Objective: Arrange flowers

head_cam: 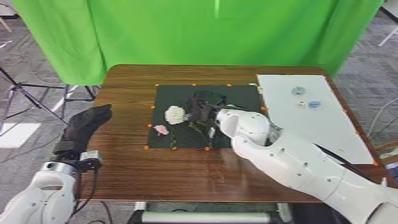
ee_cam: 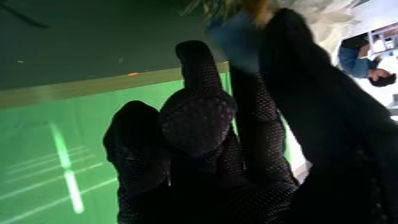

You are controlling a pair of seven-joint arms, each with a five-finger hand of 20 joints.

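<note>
No readable text, label, brand, number or sign can be made out in either the head view or the right wrist view.

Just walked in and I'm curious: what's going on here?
A robot seems to be arranging flowers. Its right hand is over the dark mat, close to a white flower and a pink flower; I can't tell whether it holds anything. Its left hand is at the table's left edge, away from the flowers.
</note>
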